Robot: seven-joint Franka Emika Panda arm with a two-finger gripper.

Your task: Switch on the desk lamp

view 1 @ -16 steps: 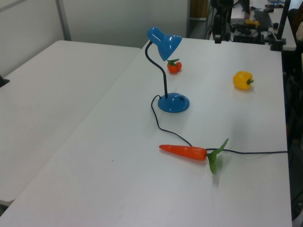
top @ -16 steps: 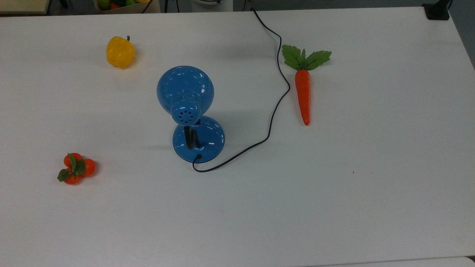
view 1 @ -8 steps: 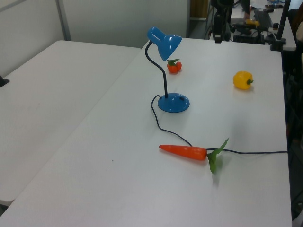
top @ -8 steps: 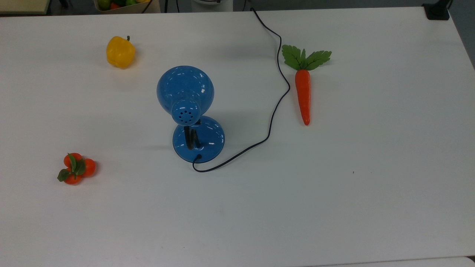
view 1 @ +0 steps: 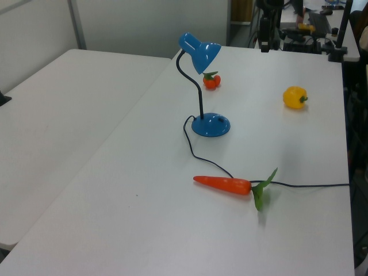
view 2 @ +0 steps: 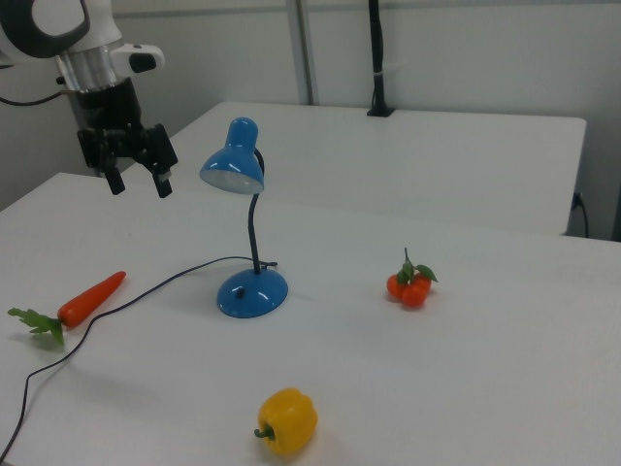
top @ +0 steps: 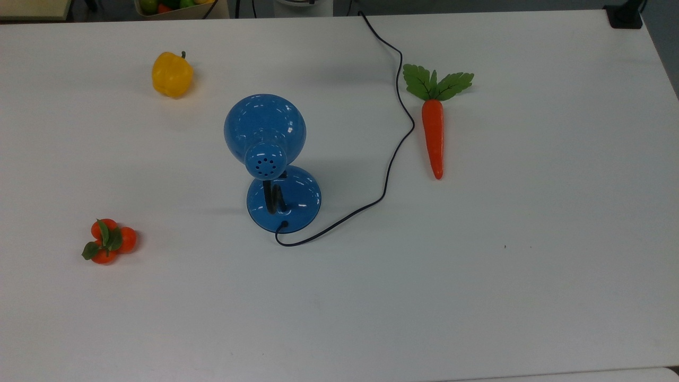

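The desk lamp (view 2: 247, 223) stands in the middle of the white table (view 2: 485, 369), its round blue base (view 2: 252, 291) flat on the top. The gripper (view 2: 136, 180) hangs in the air with its two fingers spread wide, holding nothing. In the right view, the lamp is to the gripper's right, and the base sits lower down. So I think the gripper must go right and down to reach the base.

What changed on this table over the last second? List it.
Nothing visibly changed. The desk lamp, its cord, the carrot, the yellow pepper and the orange fruit cluster all lie where they were; nothing was taken hold of or let go.
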